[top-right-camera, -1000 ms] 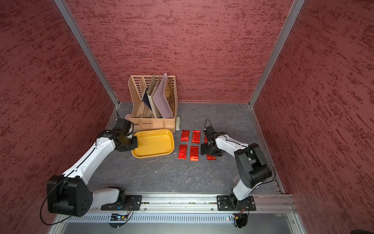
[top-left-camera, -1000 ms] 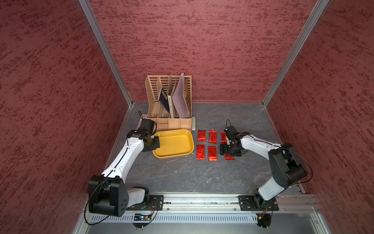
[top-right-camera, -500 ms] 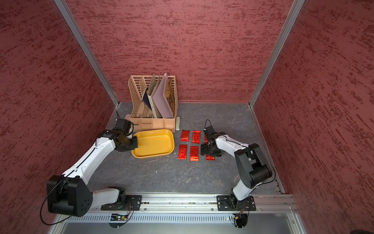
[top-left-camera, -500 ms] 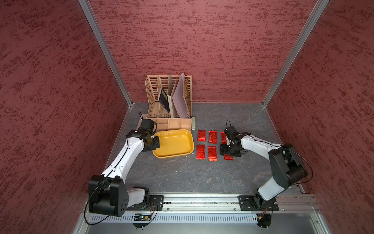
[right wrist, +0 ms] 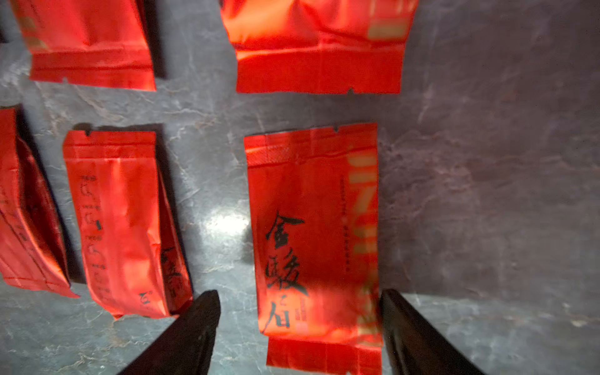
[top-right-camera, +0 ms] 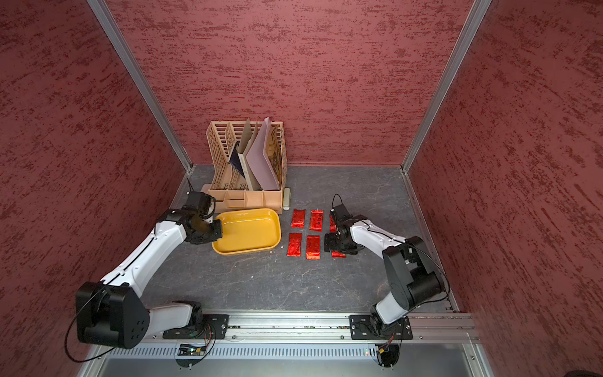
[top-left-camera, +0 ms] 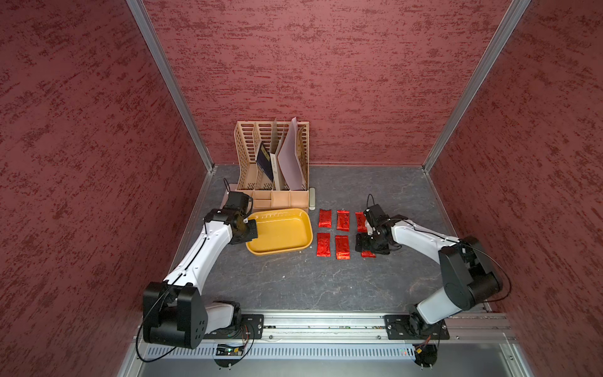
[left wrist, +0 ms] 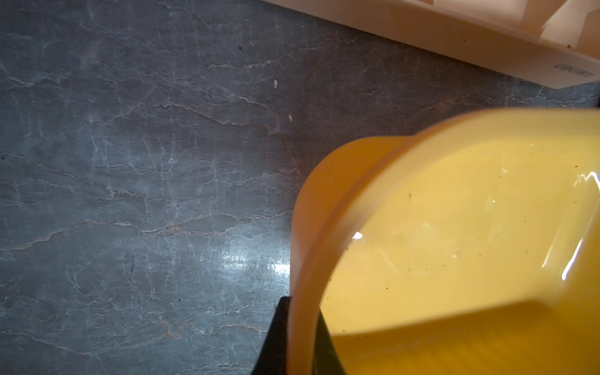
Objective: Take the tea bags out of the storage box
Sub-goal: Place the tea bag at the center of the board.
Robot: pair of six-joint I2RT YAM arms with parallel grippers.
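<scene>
Clock reference: I read 12 o'clock as the back wall and 6 o'clock as the arm rail, as seen in both top views.
Desk (top-left-camera: 293, 287): grey veined slab that carries every item below.
Left arm (top-left-camera: 202, 254): reaches in from 7 o'clock to the 9 o'clock end of the storage box (top-left-camera: 277, 253).
Right arm (top-left-camera: 421, 240): reaches in from 5 o'clock to the 3 o'clock column of the tea bags (top-left-camera: 342, 247).
Desk organizer (top-left-camera: 272, 163): tan and slotted, standing upright at 12 o'clock against the back wall. Flat sheets and a dark booklet lean between its dividers.
Storage box: mustard-yellow tub just at 6 o'clock of the organizer's base and at 9 o'clock of the tea bags, apart from them.
Left jaws: clamped on the box. In the left wrist view the rim wall (left wrist: 308, 227) sits pinched between two black fingers (left wrist: 276, 341). I cannot tell whether the box is lifted off the desk.
Right jaws: spread wide and low, astride the near-row bag at the 3 o'clock end (right wrist: 315, 233). One finger (right wrist: 406, 324) is just beside the bag's long edge and the other is apart from it. Nothing is gripped.
Tea bags: six red foil sachets with dark print, flat on the desk in two rows of three, all outside the box. The right arm hides part of the 3 o'clock pair.
Grey bar (top-left-camera: 312, 199): small, lying at 3 o'clock of the organizer's base.
</scene>
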